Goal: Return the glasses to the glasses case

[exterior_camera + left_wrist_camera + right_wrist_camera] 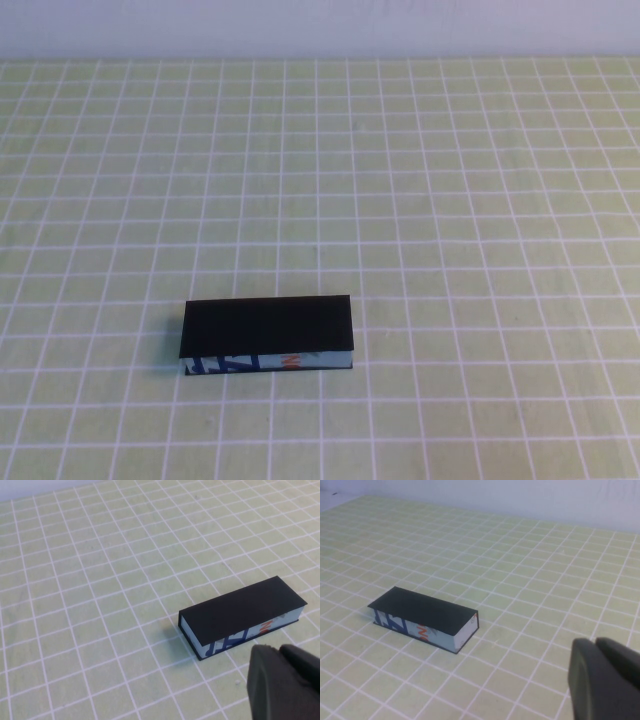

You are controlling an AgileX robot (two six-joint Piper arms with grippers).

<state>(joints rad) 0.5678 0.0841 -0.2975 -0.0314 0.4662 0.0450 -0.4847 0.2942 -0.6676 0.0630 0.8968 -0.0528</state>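
Wrist views: glasses case (242, 611) clear of both fingers (282, 685).

In the high view we see neither arm. In each wrist view only a dark corner of that arm's own end effector shows: the left end effector (282, 682) and the right end effector (605, 677), both held above the bench, touching nothing; their grip state is perhaps closed, but unclear.
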